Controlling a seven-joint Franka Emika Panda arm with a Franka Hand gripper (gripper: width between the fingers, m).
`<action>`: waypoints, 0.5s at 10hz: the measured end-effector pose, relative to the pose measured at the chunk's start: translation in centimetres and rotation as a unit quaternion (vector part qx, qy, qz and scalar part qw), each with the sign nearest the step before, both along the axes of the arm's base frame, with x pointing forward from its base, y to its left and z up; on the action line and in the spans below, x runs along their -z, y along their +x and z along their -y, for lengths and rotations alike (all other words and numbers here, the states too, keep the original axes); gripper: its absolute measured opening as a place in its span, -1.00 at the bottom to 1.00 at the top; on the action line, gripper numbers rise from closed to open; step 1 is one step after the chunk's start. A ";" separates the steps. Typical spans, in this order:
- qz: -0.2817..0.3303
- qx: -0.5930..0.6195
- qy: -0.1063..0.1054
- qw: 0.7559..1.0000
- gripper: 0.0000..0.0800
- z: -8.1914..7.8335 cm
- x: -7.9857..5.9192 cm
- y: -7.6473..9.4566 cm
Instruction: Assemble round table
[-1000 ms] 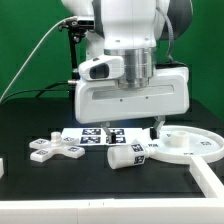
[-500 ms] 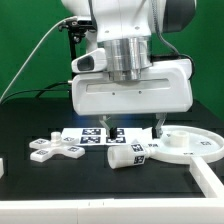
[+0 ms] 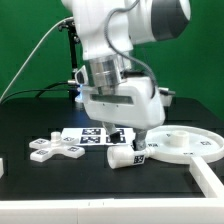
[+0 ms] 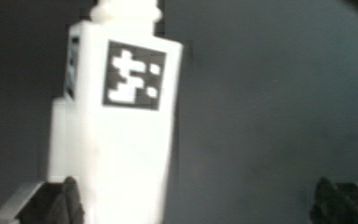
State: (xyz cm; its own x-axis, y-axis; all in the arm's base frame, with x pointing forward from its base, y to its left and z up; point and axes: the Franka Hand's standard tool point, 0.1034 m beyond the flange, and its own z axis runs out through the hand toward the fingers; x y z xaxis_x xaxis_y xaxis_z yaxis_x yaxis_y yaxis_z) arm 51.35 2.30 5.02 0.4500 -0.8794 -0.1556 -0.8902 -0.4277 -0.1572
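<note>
The white short leg (image 3: 128, 157) lies on its side on the black table, just on the exterior view's left of the large rimmed round disc (image 3: 182, 146). The cross-shaped foot (image 3: 55, 150) lies further to the exterior view's left. My gripper (image 3: 129, 138) hangs just above the leg, open and empty. In the wrist view the leg (image 4: 114, 130) with its square tag runs lengthwise between the jaws, close beside one dark fingertip (image 4: 55, 202). The other fingertip (image 4: 346, 200) stands well apart from it. My gripper (image 4: 199, 206) holds nothing.
The marker board (image 3: 92, 135) lies flat behind the foot and the leg. A white piece shows at the exterior view's left edge (image 3: 2, 168). A white rail (image 3: 209, 178) lies at the front right. A green wall stands behind.
The hand has turned about its axis and shifted toward the exterior view's left, coming down closer over the leg. The parts on the table have not moved.
</note>
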 end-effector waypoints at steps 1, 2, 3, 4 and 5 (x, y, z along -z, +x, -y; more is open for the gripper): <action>0.003 -0.005 -0.001 1.000 0.62 -0.1 -0.1 0.2; 0.002 -0.005 -0.001 1.000 0.62 0.0 0.0 0.1; 0.002 -0.006 -0.001 1.000 0.62 0.0 0.0 0.1; -0.013 0.000 0.011 1.000 0.62 0.2 0.4 -0.8; -0.028 0.007 0.019 0.999 0.62 0.5 0.8 -1.6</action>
